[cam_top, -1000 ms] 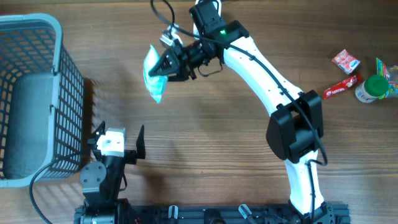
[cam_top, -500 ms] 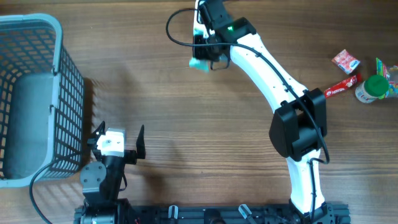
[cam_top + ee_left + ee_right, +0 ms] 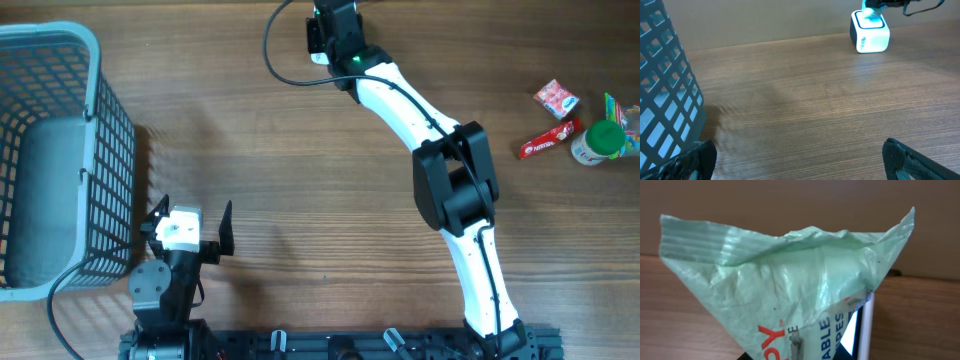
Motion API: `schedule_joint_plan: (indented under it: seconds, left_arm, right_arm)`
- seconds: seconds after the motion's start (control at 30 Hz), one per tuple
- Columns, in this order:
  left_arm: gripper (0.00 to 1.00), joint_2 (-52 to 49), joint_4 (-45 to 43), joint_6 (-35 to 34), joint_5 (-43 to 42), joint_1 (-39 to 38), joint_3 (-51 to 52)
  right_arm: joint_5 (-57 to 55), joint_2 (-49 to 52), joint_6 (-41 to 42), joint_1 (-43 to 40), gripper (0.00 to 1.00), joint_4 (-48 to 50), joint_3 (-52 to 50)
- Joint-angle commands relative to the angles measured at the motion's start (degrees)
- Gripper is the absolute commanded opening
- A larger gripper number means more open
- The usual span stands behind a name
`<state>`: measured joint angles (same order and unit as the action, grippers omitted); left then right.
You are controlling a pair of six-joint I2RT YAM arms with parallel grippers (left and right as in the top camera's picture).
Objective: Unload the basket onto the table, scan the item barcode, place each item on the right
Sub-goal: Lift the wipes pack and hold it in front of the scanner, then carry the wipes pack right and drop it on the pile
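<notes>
Right wrist view: right gripper (image 3: 322, 35) clamped on the green packet (image 3: 790, 295), which sits right at the top of the white scanner (image 3: 869, 35) on the bench (image 3: 300, 200). Left gripper (image 3: 193, 212) is spread wide, empty, well apart from the scanner.

The left arm (image 3: 165, 285) sits folded near its base, left gripper (image 3: 192, 222) spread wide; the right arm (image 3: 400, 95) stretches far forward, right gripper (image 3: 330, 15) clamped on a green packet (image 3: 790, 295).
</notes>
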<state>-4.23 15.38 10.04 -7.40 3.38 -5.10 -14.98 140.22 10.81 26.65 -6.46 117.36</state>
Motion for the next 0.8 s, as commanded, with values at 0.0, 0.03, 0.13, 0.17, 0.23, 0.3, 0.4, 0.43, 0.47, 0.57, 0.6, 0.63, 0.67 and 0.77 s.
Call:
schedule_joint_plan:
  seconds: [0.0,0.03,0.13,0.17,0.23,0.3,0.4,0.43,0.47,0.57,0.6,0.63,0.67,0.77]
  left_arm:
    - [1.00,0.33,-0.13,0.68,-0.48,-0.33,0.28]
    - [1.00,0.33,-0.13,0.68,-0.48,-0.33,0.28]
    - [1.00,0.33,-0.13,0.68,-0.48,-0.33,0.28]
    - [1.00,0.33,-0.13,0.68,-0.48,-0.33,0.28]
    - [1.00,0.33,-0.13,0.68,-0.48,-0.33,0.28]
    - [1.00,0.33,-0.13,0.68,-0.48,-0.33,0.28]
    - [1.00,0.33,-0.13,0.68,-0.48,-0.33,0.28]
    - [1.00,0.33,-0.13,0.68,-0.48,-0.33,0.28]
    - [1.00,0.33,-0.13,0.68,-0.48,-0.33,0.28]
    - [1.00,0.33,-0.13,0.68,-0.48,-0.33,0.28]
    - [1.00,0.33,-0.13,0.68,-0.48,-0.33,0.28]
    - [1.00,0.33,-0.13,0.68,-0.48,-0.33,0.28]
    - [1.00,0.33,-0.13,0.68,-0.48,-0.33,0.28]
    - [1.00,0.33,-0.13,0.68,-0.48,-0.33,0.28]
  right_arm:
    - [-2.45,0.44,-3.87,-0.90,0.05,1.77,2.19]
    - [-2.73,0.44,-4.94,-0.85,0.05,1.70,2.54]
    - [-5.90,0.42,-4.81,-0.81,0.04,-0.42,2.73]
    - [-6.51,0.24,-3.52,-0.83,0.05,-3.56,3.48]
    - [-6.69,-1.33,2.21,-1.84,0.04,-15.02,6.45]
    - [-6.71,-4.17,6.14,-3.21,0.05,-22.53,7.19]
    - [-7.34,-10.12,9.86,-5.75,0.04,-34.07,7.19]
    - [-7.32,-12.33,11.54,-6.84,0.04,-39.06,7.19]
    - [-7.34,-14.45,12.35,-8.09,0.04,-43.58,7.19]
    - [-9.51,-17.70,12.31,-12.22,0.04,-52.50,7.17]
    - [-11.06,-17.94,12.33,-14.01,0.05,-54.73,7.17]
    - [-13.29,-17.94,12.20,-17.57,0.04,-57.22,7.02]
    - [-13.94,-17.77,11.91,-19.82,0.04,-57.27,6.51]
    - [-12.20,-16.81,11.23,-28.37,0.04,-51.54,3.91]
